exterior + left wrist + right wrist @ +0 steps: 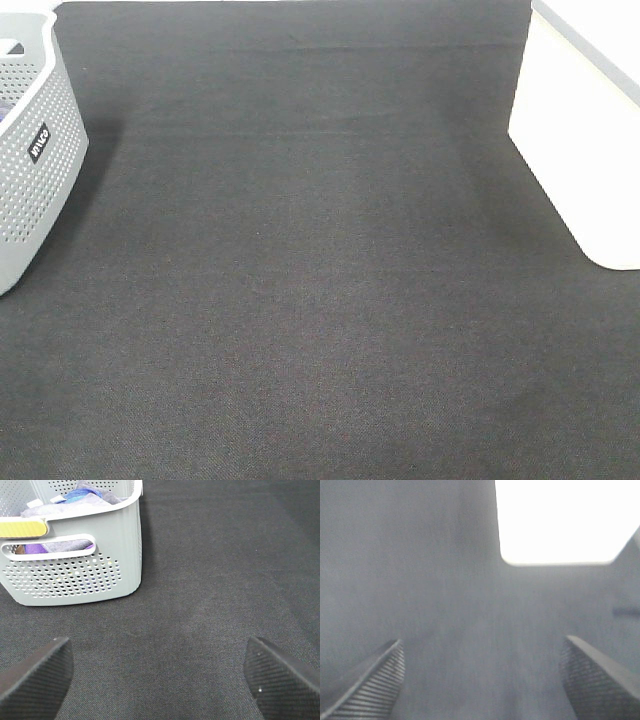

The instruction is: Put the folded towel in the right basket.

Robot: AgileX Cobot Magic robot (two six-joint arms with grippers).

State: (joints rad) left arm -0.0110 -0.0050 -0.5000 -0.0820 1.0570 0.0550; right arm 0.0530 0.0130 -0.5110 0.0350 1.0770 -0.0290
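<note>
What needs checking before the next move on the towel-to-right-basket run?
1. Left gripper open, nothing between fingers: ok.
2. Right gripper open, empty: ok.
3. Folded towel located on the dark woven table mat: not ok, none in view.
4. Plain white basket at right in view: ok; inside cannot tell.
5. Grey perforated plastic basket holds purple and grey cloth: ok; folded or not, cannot tell.

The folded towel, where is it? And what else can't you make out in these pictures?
- Folded towel: no view clearly shows it; the cloths in the grey basket are mostly hidden by its wall in the left wrist view.
- White basket: cut off by the overhead view's edge, its inside unseen; in the right wrist view it is washed out and blurred.
- Both arms: outside the overhead view; only the left gripper and right gripper fingertips show.
</note>
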